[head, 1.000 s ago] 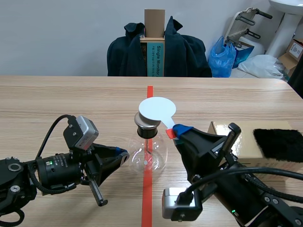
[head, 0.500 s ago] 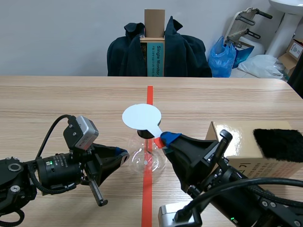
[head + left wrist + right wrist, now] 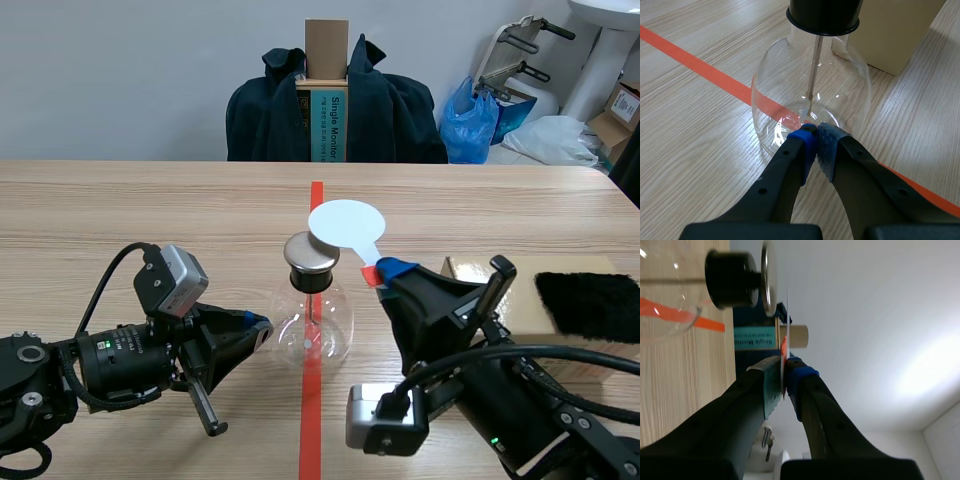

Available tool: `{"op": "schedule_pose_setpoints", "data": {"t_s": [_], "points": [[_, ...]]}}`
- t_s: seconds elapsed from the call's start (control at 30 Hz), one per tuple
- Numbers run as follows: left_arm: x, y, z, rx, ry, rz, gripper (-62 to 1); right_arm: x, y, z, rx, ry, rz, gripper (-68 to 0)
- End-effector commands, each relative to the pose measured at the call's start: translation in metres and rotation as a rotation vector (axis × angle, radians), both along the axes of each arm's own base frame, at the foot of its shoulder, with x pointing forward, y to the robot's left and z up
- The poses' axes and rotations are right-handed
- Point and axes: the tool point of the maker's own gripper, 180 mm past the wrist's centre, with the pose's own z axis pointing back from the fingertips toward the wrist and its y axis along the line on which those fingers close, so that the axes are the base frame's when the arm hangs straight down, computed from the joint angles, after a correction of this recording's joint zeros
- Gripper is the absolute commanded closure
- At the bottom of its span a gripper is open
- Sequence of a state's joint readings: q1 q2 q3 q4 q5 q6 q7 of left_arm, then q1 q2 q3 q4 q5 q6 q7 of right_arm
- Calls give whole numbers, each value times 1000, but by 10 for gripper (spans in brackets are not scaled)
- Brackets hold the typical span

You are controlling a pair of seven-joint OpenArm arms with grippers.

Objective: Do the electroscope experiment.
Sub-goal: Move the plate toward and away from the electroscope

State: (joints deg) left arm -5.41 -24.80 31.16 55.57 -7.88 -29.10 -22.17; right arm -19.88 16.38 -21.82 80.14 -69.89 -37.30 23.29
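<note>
A wooden table (image 3: 120, 220) has an orange-red tape line (image 3: 311, 420) running from its near edge towards its far edge. The electroscope (image 3: 313, 325) stands on that line, about midway across and closer to the near edge. It is a round clear glass flask with a black stopper, a flat metal cap (image 3: 312, 252) and a thin rod hanging inside.

The left gripper (image 3: 814, 134) lies low over the surface. Its fingers are closed together with nothing between them, and the blue pads (image 3: 805, 142) are held in the air beside the round side of the flask.

The right gripper (image 3: 384, 272) is clamped on the red-ended handle of a white paddle (image 3: 346, 221). The paddle's round disc sits at the cap's right rim. It looks just apart from the metal, though the overlap makes this uncertain.

Towards the right edge lies a cardboard box (image 3: 520, 305), partly hidden by the right arm, with a black fur cloth (image 3: 590, 303) on top. Beyond the far edge are a dark jacket (image 3: 390, 110) and a blue bag (image 3: 470, 118).
</note>
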Motion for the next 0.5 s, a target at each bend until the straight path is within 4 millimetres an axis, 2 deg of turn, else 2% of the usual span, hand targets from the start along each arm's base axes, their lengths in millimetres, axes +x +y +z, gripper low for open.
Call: {"op": "schedule_pose_setpoints", "data": {"t_s": [0.0,0.13,0.33,0.47], "points": [[4,-3,9,-25,-20,2,-19,9,-9,11,7,-39,-42,-8],[4,-3,8,-25,-20,2,-19,18,-26,15,14,-53,-136,-8],[4,-3,8,-25,-19,2,-19,19,-39,45,76,-169,-223,-8],[3,-3,8,-25,-17,1,-19,12,-49,62,101,-193,-261,-8]]}}
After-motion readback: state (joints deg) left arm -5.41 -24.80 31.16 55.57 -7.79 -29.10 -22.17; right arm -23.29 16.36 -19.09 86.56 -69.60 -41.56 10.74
